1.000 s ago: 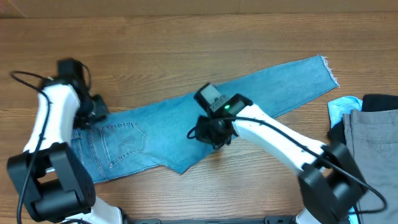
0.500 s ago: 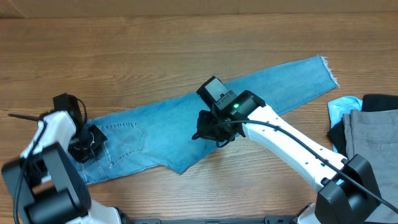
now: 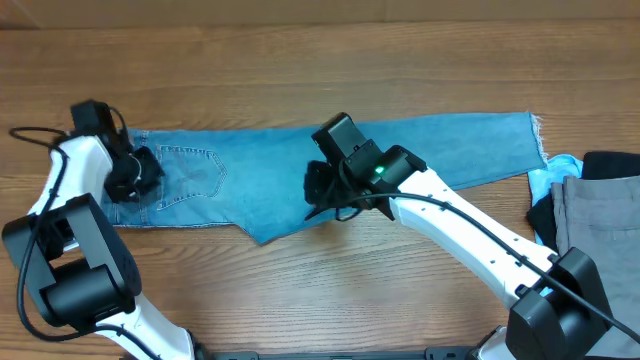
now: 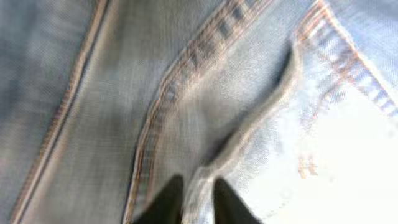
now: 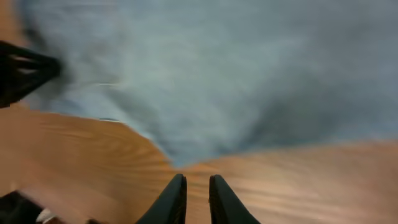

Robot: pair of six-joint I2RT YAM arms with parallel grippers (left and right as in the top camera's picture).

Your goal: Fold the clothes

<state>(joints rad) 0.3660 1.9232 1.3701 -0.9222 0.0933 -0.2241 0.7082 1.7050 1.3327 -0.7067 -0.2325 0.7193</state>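
Note:
The light blue jeans (image 3: 430, 150) lie flat across the wooden table, waist and stitched back pocket (image 3: 195, 175) at the left, frayed hem at the right. My left gripper (image 3: 135, 178) is at the waist end. In the left wrist view its fingers (image 4: 194, 199) are slightly open around a raised fold of denim (image 4: 186, 93). My right gripper (image 3: 322, 198) is at the jeans' near edge by the crotch point. In the right wrist view its fingers (image 5: 198, 193) are nearly together over bare wood, with the denim (image 5: 217, 74) just ahead of the tips and nothing seen between them.
At the right edge lie folded grey trousers (image 3: 600, 215), a pale-blue cloth (image 3: 550, 175) and a black item (image 3: 610, 160), close to the jeans' hem. The wooden table (image 3: 300, 60) shows behind and in front of the jeans.
The left gripper has pulled the waist end away toward the far side, and the jeans have swung from a diagonal to lie nearly straight across. The right gripper shifted slightly left.

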